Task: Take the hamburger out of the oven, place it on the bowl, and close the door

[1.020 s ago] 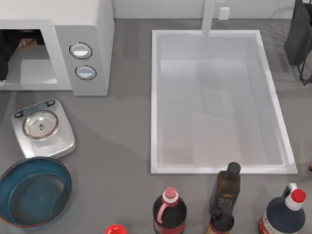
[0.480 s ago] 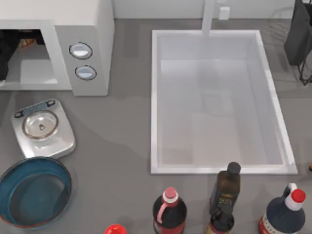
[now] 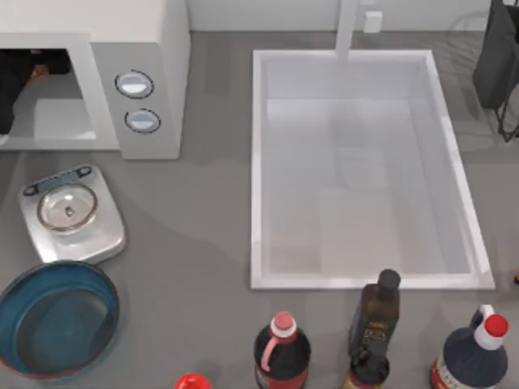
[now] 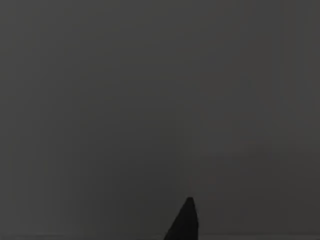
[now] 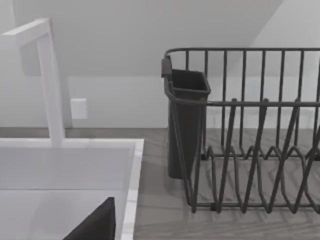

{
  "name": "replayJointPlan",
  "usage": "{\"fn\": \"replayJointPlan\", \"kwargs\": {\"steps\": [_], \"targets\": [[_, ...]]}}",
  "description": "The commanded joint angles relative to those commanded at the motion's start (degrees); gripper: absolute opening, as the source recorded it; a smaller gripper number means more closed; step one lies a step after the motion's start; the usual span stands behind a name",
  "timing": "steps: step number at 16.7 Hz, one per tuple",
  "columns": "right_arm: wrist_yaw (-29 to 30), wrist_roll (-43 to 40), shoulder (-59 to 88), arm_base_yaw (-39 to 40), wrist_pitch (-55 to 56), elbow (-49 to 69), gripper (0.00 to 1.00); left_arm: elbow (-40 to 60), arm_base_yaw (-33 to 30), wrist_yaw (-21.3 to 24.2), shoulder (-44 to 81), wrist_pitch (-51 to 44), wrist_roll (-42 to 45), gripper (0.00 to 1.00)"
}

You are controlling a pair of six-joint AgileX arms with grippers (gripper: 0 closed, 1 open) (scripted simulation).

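Bench (image 3: 203,243): grey, carrying all I see.
Sink (image 3: 361,170): white basin right of centre.
Oven (image 3: 154,49): far left, its cavity open toward me.
Left end effector (image 3: 10,89): dark shape inside the oven cavity at the left edge; I cannot tell its finger state, and my left wrist view is dark.
Bowl (image 3: 57,320): near left, nothing in it.
Scale (image 3: 71,212): between oven and bowl.
Hamburger (image 3: 39,71): orange-brown sliver in the cavity, beside the end effector.
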Motion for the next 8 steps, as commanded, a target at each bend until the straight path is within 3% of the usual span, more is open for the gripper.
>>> {"fn": "replayJointPlan", "kwargs": {"steps": [8], "targets": [[0.00, 0.00, 0.00, 0.00, 0.00, 0.00, 1.00, -21.93, -0.10, 1.50, -9.23, 12.22, 0.23, 0.00]]}}
